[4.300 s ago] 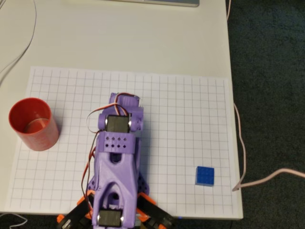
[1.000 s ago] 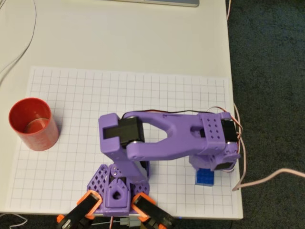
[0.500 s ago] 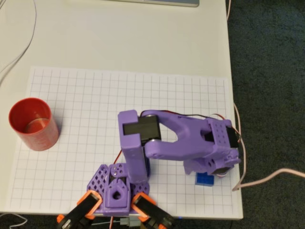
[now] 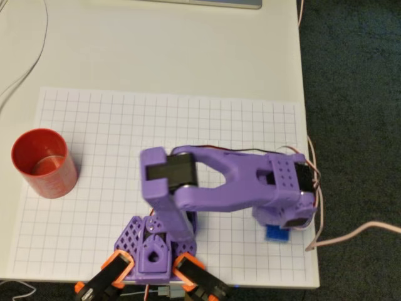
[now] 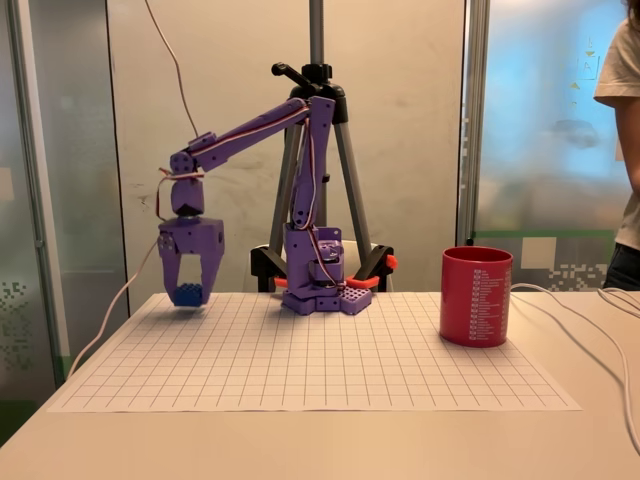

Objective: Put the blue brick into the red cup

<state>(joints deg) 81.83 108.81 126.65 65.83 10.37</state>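
Note:
The blue brick (image 5: 187, 294) sits between the fingers of my purple gripper (image 5: 188, 291), which is shut on it just above the grid mat at the left of the fixed view. In the overhead view the brick (image 4: 277, 233) looks blurred and pokes out from under the wrist near the mat's right front corner. The red cup (image 4: 44, 163) stands upright on the mat's left edge, far from the brick. It appears at the right in the fixed view (image 5: 476, 296).
The table's right edge (image 4: 306, 125) runs close beside the brick, with a pale cable (image 4: 317, 194) hanging along it. A tripod (image 5: 318, 150) stands behind the arm's base (image 4: 153, 251). A person (image 5: 625, 150) is at the right edge. White cables (image 5: 590, 310) lie near the cup.
The arm swung from the mat's middle to the right and came down over the brick. In the last half second the brick shifted slightly to the right and blurred under the wrist.

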